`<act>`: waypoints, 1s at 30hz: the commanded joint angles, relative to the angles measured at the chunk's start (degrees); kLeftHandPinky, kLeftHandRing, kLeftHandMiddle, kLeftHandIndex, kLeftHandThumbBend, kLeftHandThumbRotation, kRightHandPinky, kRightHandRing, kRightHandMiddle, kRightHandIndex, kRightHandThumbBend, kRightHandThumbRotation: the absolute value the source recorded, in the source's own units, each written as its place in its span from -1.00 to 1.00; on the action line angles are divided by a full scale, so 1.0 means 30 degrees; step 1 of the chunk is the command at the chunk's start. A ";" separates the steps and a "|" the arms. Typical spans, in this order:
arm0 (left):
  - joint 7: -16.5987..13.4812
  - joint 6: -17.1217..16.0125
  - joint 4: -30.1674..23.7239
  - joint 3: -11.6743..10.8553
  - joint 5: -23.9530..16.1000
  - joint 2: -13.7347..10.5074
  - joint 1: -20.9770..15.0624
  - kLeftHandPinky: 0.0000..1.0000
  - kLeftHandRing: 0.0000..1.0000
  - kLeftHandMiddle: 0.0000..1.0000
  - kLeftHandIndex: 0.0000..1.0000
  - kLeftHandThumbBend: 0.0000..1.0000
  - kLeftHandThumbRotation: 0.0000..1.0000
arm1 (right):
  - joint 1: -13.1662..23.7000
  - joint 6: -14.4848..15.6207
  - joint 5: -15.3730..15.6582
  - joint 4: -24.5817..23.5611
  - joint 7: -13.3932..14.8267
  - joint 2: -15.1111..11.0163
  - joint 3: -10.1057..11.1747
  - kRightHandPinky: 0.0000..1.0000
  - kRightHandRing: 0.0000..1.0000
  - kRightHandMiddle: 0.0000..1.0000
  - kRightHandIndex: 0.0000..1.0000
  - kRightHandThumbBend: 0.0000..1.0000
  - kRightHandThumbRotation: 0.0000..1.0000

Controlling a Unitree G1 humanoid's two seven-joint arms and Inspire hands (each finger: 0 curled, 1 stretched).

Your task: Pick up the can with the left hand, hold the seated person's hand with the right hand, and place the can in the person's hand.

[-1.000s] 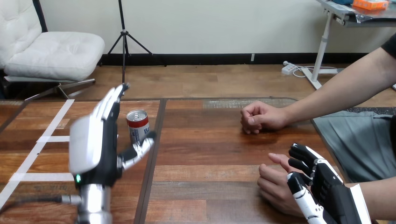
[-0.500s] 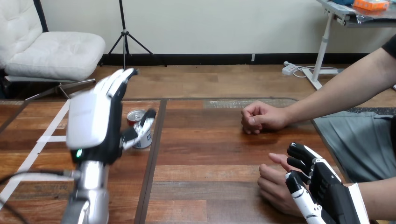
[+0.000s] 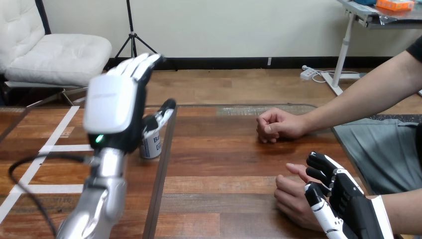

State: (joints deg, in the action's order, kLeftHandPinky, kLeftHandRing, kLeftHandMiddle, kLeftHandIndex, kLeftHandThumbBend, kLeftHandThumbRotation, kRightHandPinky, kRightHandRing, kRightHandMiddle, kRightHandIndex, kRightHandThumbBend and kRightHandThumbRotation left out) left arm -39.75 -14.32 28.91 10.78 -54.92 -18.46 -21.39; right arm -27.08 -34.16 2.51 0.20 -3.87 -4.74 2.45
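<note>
The red and white can [image 3: 152, 146] stands on the table, left of centre. My left hand [image 3: 113, 107] hangs raised in front of it, back toward me, fingers straight up and thumb stretched over the can's top, hiding its upper half. This hand is open and I cannot tell if it touches the can. At the bottom right, my right hand [image 3: 348, 201] is held raised in front of the person's hand [image 3: 291, 196], which rests on the table. Its fingers and thumb are open.
The person's other hand [image 3: 276, 124] rests as a fist on the table at centre right. A dark seam [image 3: 164, 164] runs down the wooden table just right of the can. White tape lines [image 3: 47, 149] cross the left part.
My left hand has risen and moved forward and right, from beside the can to in front of it, now hiding its top. The right hand and both the person's hands have stayed still.
</note>
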 commanded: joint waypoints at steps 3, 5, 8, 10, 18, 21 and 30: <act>-0.0558 0.0707 0.1558 0.0867 -0.0443 -0.0740 -0.2465 0.41 0.59 0.64 0.56 0.04 -0.51 | 0.1030 -0.0430 -0.0060 0.0048 -0.0131 -0.0019 -0.0254 0.58 0.69 0.72 0.67 0.09 0.27; -0.0670 0.0686 0.1838 0.1001 -0.0343 -0.0790 -0.2685 0.42 0.59 0.64 0.55 0.04 -0.49 | 0.1012 -0.0405 -0.0072 0.0012 -0.0123 0.0002 -0.0272 0.58 0.69 0.72 0.67 0.09 0.27; -0.0768 0.0779 0.2377 0.1207 -0.0192 -0.0784 -0.3084 0.41 0.58 0.63 0.54 0.04 -0.48 | 0.1005 -0.0387 -0.0177 0.0016 -0.0160 0.0007 -0.0291 0.58 0.69 0.72 0.67 0.09 0.27; -0.0662 0.0831 0.2658 0.1315 -0.0064 -0.0774 -0.3304 0.40 0.58 0.62 0.53 0.04 -0.46 | 0.1004 -0.0458 -0.0168 0.0052 -0.0160 -0.0006 -0.0300 0.59 0.69 0.72 0.67 0.09 0.27; 0.0092 0.1089 0.3345 0.1748 0.0366 -0.0775 -0.3872 0.36 0.56 0.61 0.54 0.04 -0.42 | 0.0954 -0.0381 -0.0066 -0.0032 -0.0099 -0.0011 -0.0302 0.59 0.69 0.72 0.67 0.09 0.28; 0.0303 0.1112 0.3661 0.1870 0.0527 -0.0744 -0.4042 0.35 0.55 0.59 0.54 0.05 -0.42 | 0.0948 -0.0444 0.0102 -0.0018 -0.0026 -0.0033 -0.0286 0.58 0.69 0.72 0.68 0.08 0.28; 0.0880 0.1108 0.5051 0.2223 0.0932 -0.0599 -0.4607 0.36 0.55 0.59 0.54 0.07 -0.41 | 0.0890 -0.0376 -0.0012 -0.0063 -0.0050 0.0024 -0.0320 0.58 0.70 0.73 0.68 0.08 0.28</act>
State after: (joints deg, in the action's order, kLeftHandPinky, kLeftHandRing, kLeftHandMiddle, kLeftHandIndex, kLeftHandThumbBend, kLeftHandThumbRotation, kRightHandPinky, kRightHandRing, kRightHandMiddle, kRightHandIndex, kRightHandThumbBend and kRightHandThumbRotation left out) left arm -37.79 -11.34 41.21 16.20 -53.02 -19.68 -30.43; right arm -26.94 -34.24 2.50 0.25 -3.83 -4.74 2.15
